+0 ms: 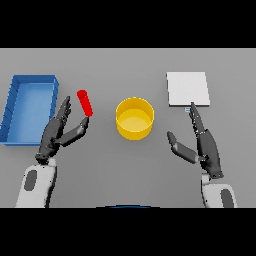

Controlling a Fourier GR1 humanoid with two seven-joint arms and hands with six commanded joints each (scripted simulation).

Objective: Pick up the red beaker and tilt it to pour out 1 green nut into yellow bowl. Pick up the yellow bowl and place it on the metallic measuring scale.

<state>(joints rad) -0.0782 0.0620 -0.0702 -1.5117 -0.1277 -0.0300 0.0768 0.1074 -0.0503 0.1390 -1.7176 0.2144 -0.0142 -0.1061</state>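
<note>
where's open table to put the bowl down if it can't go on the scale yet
Bare table lies in front of the yellow bowl, between the left hand and right hand, and behind it toward the far edge. It is tight by the red beaker and blue bin, and near the scale.

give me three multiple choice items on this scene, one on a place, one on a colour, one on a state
1. Where is the blue tray?
A. the robot's far left
B. beside the scale
C. under the bowl

2. What colour is the bowl?
A. green
B. yellow
C. white

3. How is the right hand?
A. open, holding nothing
C. gripping the bowl
B. closed round the beaker

Key: 1 A, it lies left of the left hand and red beaker. 2 B, rim and walls are yellow. 3 A, fingers straight, tips near the metallic scale.
</note>
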